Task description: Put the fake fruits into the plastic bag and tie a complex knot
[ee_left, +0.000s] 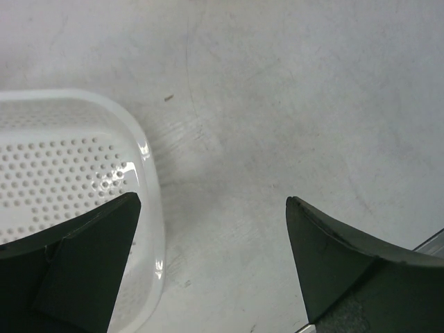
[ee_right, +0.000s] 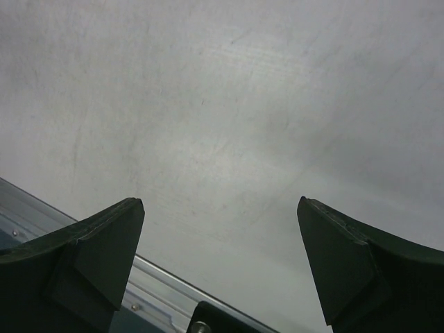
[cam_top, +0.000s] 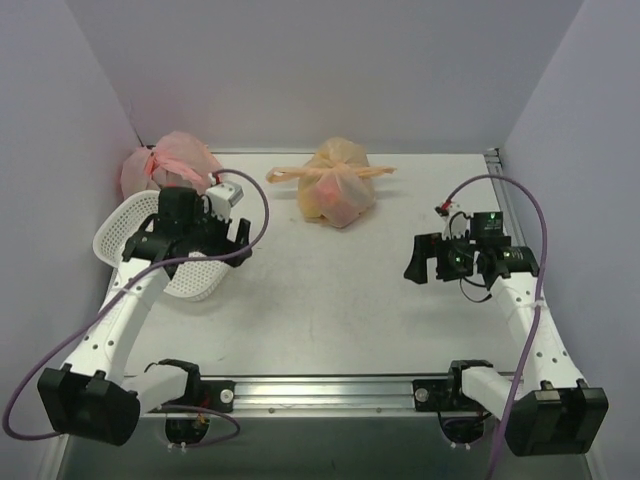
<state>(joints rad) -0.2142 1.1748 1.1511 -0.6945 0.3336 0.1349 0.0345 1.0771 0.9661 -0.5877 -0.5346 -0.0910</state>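
Desk [cam_top: 330, 290]: flat, matte, pale grey, with faint scuffs showing in both wrist views and a metal rail along the near edge. White mesh basket [cam_top: 118, 238] was hard glossy plastic with a rounded rim and walls full of small round holes. It sat at the left edge of the desk, partly under the left arm. Pink bag [cam_top: 165, 160]: thin crinkled film, tied shut, at the far left corner just behind the basket.

Left hand [ee_left: 211, 202]: dark, matte, wedge-shaped fingers [ee_left: 90, 257] spread wide apart, nothing between them. It hovered over bare desk with the basket rim [ee_left: 149, 208] just beside the left finger. It did not touch the basket. Right hand [ee_right: 220, 205]: fingers spread wide too, holding nothing, over bare desk near the right edge, well apart from everything else.

Plastic bag [cam_top: 338, 185]: thin, translucent, pale orange and wrinkled, bunched into a lumpy rounded bundle. It sat at the middle of the far edge, with its neck knotted and two twisted tails sticking out left and right. Fake fruits [cam_top: 325, 192] were inside it, seen only as blurry reddish and yellow shapes through the film. Neither hand touched the bag.
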